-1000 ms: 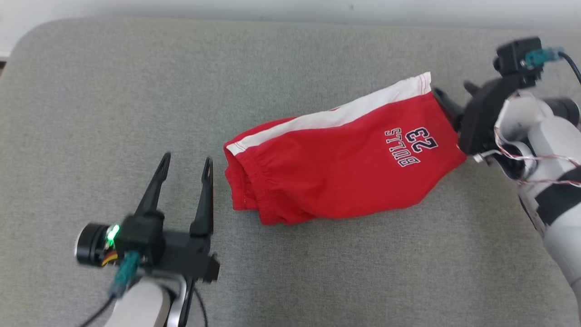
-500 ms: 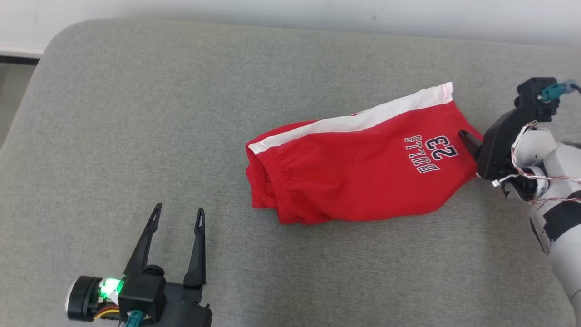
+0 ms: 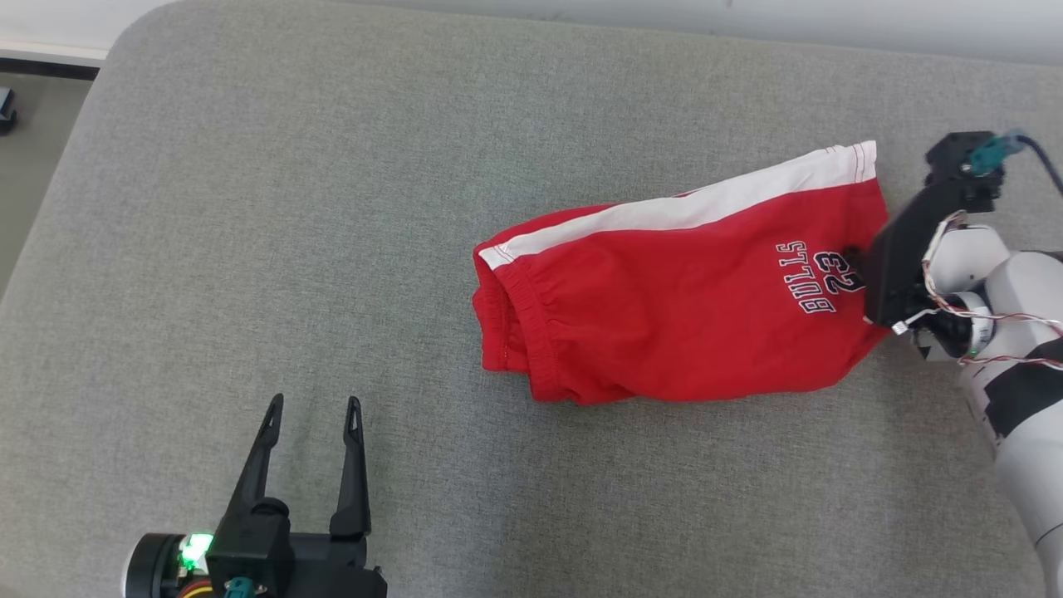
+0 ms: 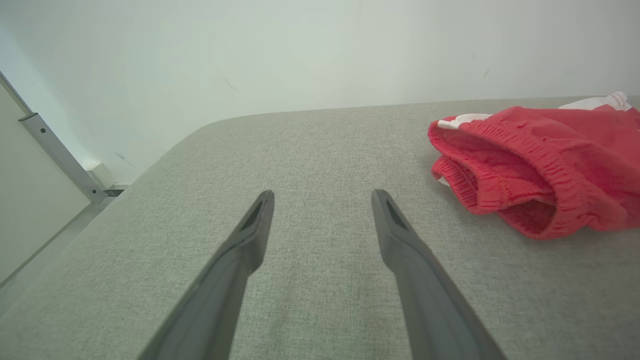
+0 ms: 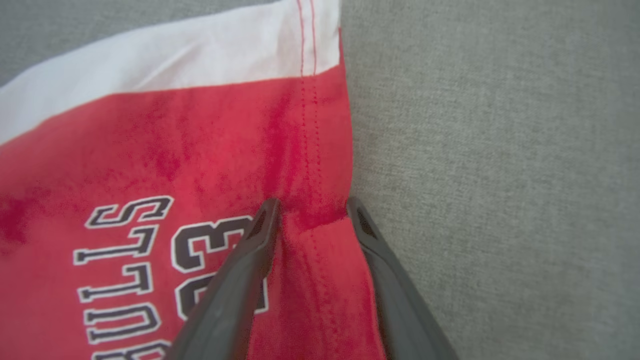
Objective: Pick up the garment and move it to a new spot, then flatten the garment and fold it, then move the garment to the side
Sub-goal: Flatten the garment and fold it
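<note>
The red cloth shorts [image 3: 664,316] with a white stripe, printed "BULLS 23", lie on grey upholstery [image 3: 332,208]. The left gripper [image 3: 314,411] gapes empty; the right gripper [image 5: 310,212] straddles the hem, grip unclear.

Red shorts [image 3: 664,324], white side stripe, BULLS 23 print. Lying folded on grey cushion [image 3: 332,208]. Waistband left, hem right.

grey fabric cushion [image 3: 332,208], rounded corner; red shorts [image 3: 664,316] lying folded on right half.
</note>
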### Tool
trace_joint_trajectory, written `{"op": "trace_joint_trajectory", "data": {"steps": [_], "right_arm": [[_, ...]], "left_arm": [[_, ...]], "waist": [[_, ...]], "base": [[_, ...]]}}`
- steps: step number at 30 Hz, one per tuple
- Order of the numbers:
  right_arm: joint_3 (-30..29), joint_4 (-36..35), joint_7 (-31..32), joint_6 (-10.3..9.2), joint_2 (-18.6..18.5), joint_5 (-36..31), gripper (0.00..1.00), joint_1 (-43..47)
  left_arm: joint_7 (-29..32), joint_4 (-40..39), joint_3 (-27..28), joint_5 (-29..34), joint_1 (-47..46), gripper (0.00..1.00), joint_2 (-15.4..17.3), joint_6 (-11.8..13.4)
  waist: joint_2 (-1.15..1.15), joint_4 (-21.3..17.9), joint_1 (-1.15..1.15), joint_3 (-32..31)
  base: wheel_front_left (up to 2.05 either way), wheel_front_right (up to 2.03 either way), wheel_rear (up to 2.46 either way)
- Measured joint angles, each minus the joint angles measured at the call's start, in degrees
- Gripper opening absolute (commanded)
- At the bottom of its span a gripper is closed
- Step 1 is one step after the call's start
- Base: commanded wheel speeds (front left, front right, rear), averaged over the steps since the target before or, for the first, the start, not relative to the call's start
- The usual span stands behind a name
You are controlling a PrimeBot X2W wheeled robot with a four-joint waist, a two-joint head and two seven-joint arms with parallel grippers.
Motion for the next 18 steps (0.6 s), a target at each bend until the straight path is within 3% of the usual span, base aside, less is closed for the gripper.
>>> {"op": "trace_joint_trajectory", "data": {"steps": [2,3,10,18], "right_arm": [[1.1,-1.2,2.2,0.0,0.2,0.1,0.14,0.3],[1.7,-1.9,2.9,0.01,0.1,0.1,0.0,0.7],[1.0,-5.1,2.5,0.12,-2.0,-0.5,0.0,3.9],[-6.8,-4.3,-2.8,0.42,-4.5,-6.2,0.0,7.7]], "left_arm": [[0.0,0.5,0.3,0.2,0.2,1.0,-0.5,-0.5],[0.0,0.7,0.5,0.4,0.3,1.0,-0.7,-0.7],[0.0,2.2,1.6,0.9,0.7,1.0,-2.1,-2.5],[0.0,3.1,2.7,1.7,1.7,1.0,-2.8,-3.7]], "waist": [[0.0,0.0,0.0,-0.2],[0.0,0.0,0.0,-0.3],[0.0,-0.5,0.01,-1.8],[0.01,-1.6,0.01,-4.5]], "base": [[0.0,0.0,0.0],[0.0,0.0,0.0],[0.0,0.0,0.0],[0.0,0.0,0.0]]}}
